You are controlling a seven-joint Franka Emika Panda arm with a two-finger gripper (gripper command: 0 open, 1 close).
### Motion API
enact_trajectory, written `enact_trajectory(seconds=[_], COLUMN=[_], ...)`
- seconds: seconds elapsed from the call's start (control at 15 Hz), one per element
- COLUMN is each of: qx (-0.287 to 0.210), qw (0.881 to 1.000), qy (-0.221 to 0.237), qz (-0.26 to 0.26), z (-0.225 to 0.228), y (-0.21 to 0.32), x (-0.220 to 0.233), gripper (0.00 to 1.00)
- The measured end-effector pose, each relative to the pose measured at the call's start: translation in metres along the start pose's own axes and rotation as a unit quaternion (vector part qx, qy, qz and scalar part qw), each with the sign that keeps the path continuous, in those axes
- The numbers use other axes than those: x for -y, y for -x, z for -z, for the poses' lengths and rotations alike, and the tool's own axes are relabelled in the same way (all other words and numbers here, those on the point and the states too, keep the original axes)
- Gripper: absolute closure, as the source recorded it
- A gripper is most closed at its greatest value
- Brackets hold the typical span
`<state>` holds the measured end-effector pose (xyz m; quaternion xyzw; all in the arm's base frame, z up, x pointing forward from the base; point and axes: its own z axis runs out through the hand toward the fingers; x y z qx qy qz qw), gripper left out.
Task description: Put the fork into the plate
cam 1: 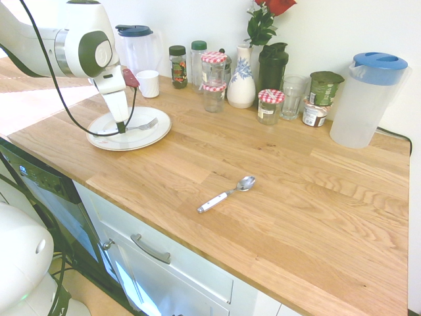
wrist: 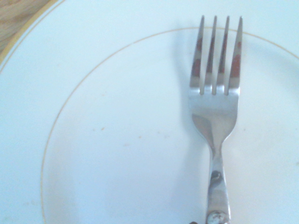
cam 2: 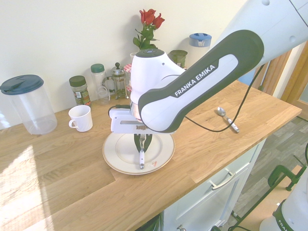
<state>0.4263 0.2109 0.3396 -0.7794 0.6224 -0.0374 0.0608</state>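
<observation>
The round white plate [cam 1: 156, 135] [cam 2: 120, 150] lies on the wooden counter at its left end in the first exterior view. My gripper [cam 1: 122, 126] [cam 2: 143, 141] points straight down over the plate's middle, its fingers shut on the fork [cam 1: 147, 124] [cam 2: 141, 158]. The fork lies flat and low over the plate, white handle on one side of the fingers and tines on the other. Whether it touches the plate I cannot tell. In the wrist view the silver tines of the fork [wrist: 215, 88] lie over the white plate [wrist: 117, 140], with a shadow beside them.
A white-handled spoon [cam 1: 227, 193] [cam 2: 227, 118] lies on the counter well away from the plate. A white mug [cam 1: 149, 83] [cam 2: 81, 118] stands just behind the plate. Jars, a vase with roses [cam 1: 241, 82] and two lidded pitchers [cam 1: 367, 99] [cam 2: 29, 103] line the wall.
</observation>
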Motion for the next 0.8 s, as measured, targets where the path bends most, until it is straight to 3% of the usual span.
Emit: enact_trajectory(seconds=[0.8], qx=[0.003], qw=[1.000], qy=[-0.023], qz=[-0.011], z=[0.009], y=[-0.011], x=[0.010], gripper=[0.00])
